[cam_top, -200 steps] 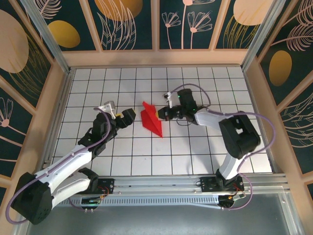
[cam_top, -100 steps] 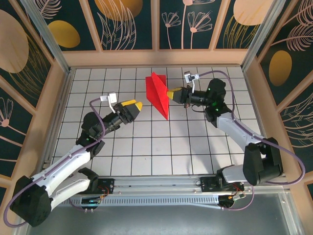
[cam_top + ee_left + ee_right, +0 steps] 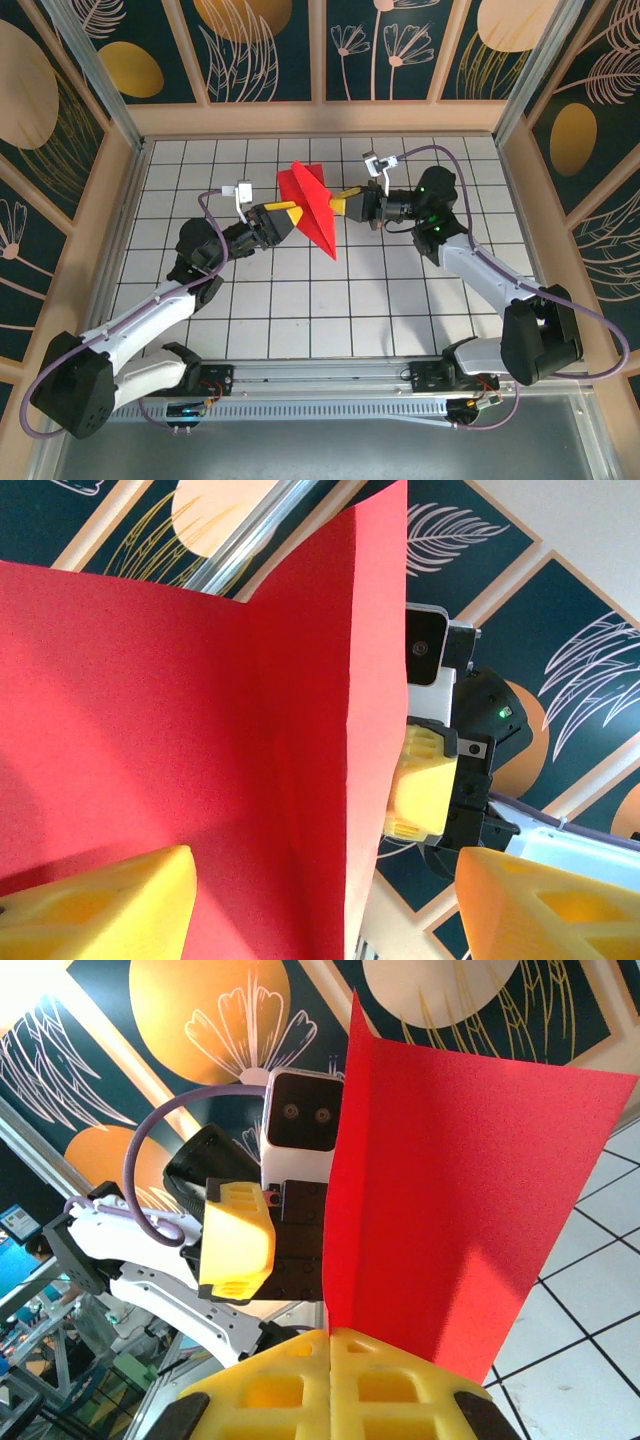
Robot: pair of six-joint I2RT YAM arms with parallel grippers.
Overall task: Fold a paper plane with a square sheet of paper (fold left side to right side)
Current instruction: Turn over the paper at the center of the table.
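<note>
The square sheet of paper is bright red and folded into a pointed paper plane [image 3: 310, 205]. It hangs in the air above the middle of the tiled table, point toward the near side. My right gripper [image 3: 341, 205] is shut on its creased edge from the right, and the pinch is plain in the right wrist view [image 3: 330, 1335], with the red wings [image 3: 470, 1190] standing up from the jaws. My left gripper [image 3: 292, 216] has reached the plane from the left. Its jaws stand open on either side of the fold [image 3: 325, 880], and the red paper [image 3: 200, 730] is between them.
The white grid-tiled table [image 3: 300, 300] lies below both grippers, inside tan walls [image 3: 120, 230] with dark floral panels. A metal rail [image 3: 330, 375] runs along the near edge by the arm bases. The two grippers face each other at close range across the paper.
The right gripper lifted the plane off the table and shifted it slightly toward the far side. The left gripper rose and moved right until its jaws straddle the paper, narrowing as it came.
</note>
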